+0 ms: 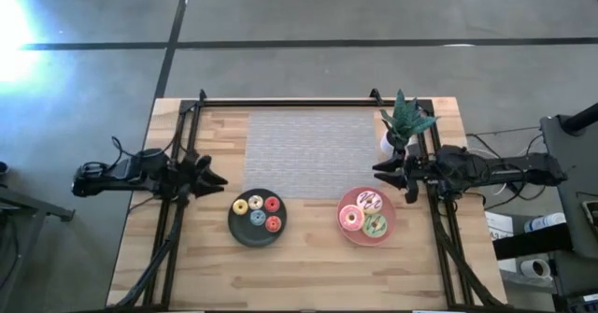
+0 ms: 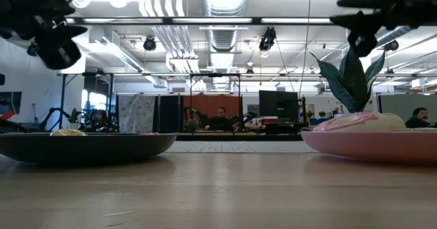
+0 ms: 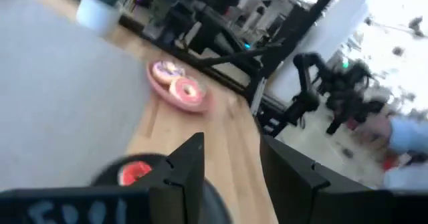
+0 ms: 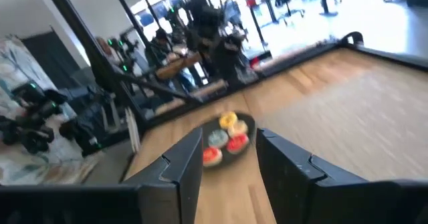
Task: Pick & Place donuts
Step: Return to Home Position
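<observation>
Three larger donuts, pink-white sprinkled [image 1: 371,201], pink-orange [image 1: 352,220] and green [image 1: 376,225], lie on the round pink plate [image 1: 385,237] at the table's right. Several tiny donuts, yellow [image 1: 240,206], red [image 1: 272,204] and blue [image 1: 258,218] among them, lie on the round dark plate [image 1: 234,226] left of centre. My left gripper [image 1: 220,178] hovers open above the table's left side, up and left of the dark plate. My right gripper [image 1: 378,170] hovers open just beyond the pink plate. Both hold nothing.
A grey mat [image 1: 313,151] covers the table's far middle. A small potted plant [image 1: 405,123] in a white pot stands at the far right corner, close to my right arm. Black frame rails [image 1: 187,145] run along both sides. Bare wood lies along the near edge.
</observation>
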